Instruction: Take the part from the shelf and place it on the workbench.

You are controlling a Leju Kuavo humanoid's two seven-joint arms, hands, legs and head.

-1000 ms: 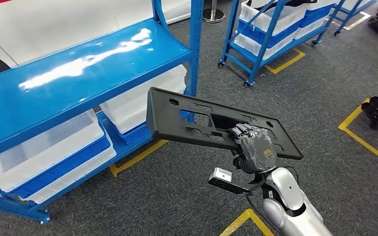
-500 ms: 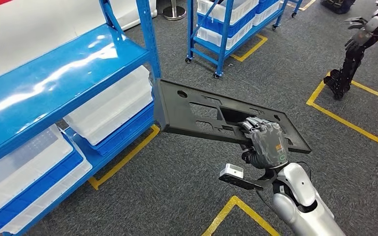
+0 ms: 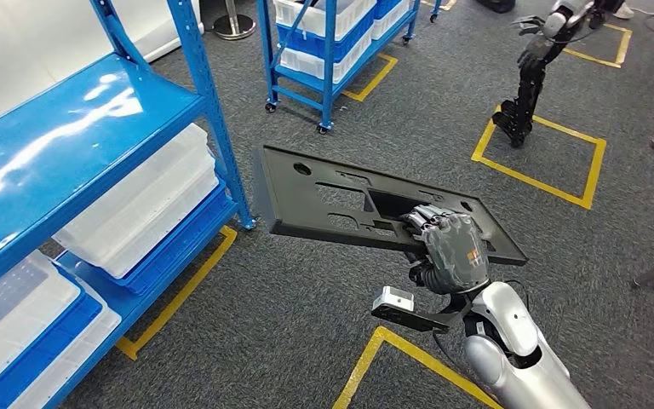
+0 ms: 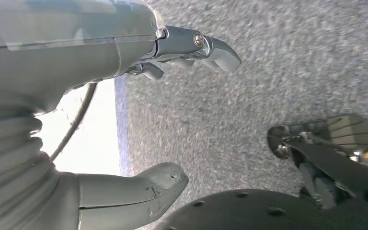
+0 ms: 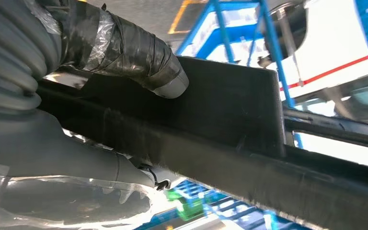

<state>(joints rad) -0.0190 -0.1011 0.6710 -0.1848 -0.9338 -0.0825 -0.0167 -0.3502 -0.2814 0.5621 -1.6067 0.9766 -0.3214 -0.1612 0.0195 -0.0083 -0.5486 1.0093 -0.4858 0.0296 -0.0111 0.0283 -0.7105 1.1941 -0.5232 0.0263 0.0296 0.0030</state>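
Observation:
The part is a long flat black plastic panel (image 3: 332, 192) with cut-outs and round holes. My right hand (image 3: 448, 247) grips it by a long edge, near the middle, and carries it level above the grey carpet, beside the blue shelf (image 3: 68, 128). Close up in the right wrist view, the panel's dark edge (image 5: 230, 120) lies clamped between the taped thumb (image 5: 124, 52) and the fingers below. In the left wrist view my left hand (image 4: 139, 110) hangs over the carpet with its fingers apart and nothing in it.
White bins (image 3: 140, 204) sit on the blue shelf's lower level. A wheeled blue rack with bins (image 3: 324, 43) stands further back. Another robot's arm (image 3: 532, 72) hangs over a yellow floor square (image 3: 541, 153). Yellow tape lines (image 3: 392, 358) mark the carpet near me.
The whole view has swung round, so the shelf has slid left and the far robot arm has come further into sight. The panel stays in my right hand's grip.

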